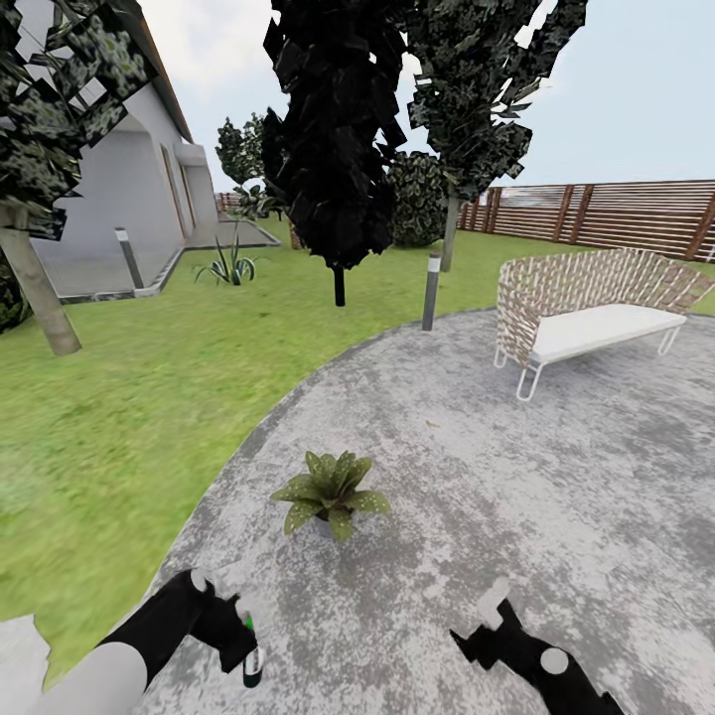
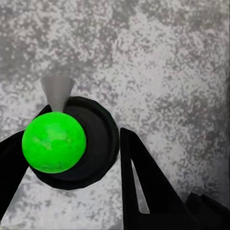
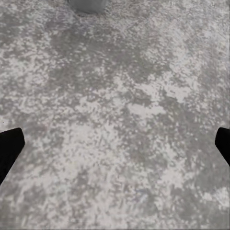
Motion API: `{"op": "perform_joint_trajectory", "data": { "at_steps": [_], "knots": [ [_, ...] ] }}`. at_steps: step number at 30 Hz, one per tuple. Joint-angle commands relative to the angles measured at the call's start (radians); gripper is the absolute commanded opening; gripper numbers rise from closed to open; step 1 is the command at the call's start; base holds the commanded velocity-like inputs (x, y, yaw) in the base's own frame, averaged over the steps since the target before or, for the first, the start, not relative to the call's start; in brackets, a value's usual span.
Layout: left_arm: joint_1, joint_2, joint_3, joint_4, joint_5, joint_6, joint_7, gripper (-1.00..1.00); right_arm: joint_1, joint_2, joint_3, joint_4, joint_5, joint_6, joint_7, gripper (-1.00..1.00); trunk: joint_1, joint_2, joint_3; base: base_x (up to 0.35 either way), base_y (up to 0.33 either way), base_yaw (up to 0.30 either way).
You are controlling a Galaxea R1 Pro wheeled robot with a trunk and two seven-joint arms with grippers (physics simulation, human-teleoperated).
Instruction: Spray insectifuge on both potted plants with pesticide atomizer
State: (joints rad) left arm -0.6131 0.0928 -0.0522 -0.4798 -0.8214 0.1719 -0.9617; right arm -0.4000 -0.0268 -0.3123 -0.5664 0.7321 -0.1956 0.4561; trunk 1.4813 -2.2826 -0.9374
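Left pincer (image 1: 241, 645) pinching pesticide atomizer (image 1: 252, 655); right pincer (image 1: 477, 636) spread; potted plant (image 1: 331, 492) ahead.

rough mottled stone patio (image 1: 516, 477)

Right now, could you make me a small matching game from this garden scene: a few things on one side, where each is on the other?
Things:
1. spray bottle
2. potted plant
3. bench
4. right gripper

Places:
a. far side of the stone patio, by the lawn
b. in the left gripper
c. empty, jaws apart above the paving
d. on the patio ahead of both arms

Pairs: 1-b, 2-d, 3-a, 4-c
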Motion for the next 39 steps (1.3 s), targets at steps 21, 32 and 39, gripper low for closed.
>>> {"op": "perform_joint_trajectory", "data": {
  "at_steps": [21, 32, 39],
  "knots": [
    [0.012, 0.02, -0.01, -0.012, -0.112, -0.151, -0.173, -1.0, -0.146, 0.076, 0.206, -0.006, 0.006, -0.002, 0.376, 1.0, 0.0, 0.0, -0.001, 0.0, 0.0, 0.0],
    [0.012, -0.017, -0.006, -0.013, -0.047, -0.213, -0.194, -1.0, -0.146, 0.09, 0.175, -0.023, 0.004, -0.014, 0.391, 1.0, 0.0, 0.0, -0.001, 0.0, 0.0, 0.0],
    [0.012, -0.057, -0.01, -0.004, -0.006, -0.244, -0.183, -1.0, -0.146, 0.093, 0.176, -0.02, 0.008, -0.015, 0.43, 1.0, 0.0, 0.0, -0.001, 0.0, 0.0, 0.0]
  ]
}}
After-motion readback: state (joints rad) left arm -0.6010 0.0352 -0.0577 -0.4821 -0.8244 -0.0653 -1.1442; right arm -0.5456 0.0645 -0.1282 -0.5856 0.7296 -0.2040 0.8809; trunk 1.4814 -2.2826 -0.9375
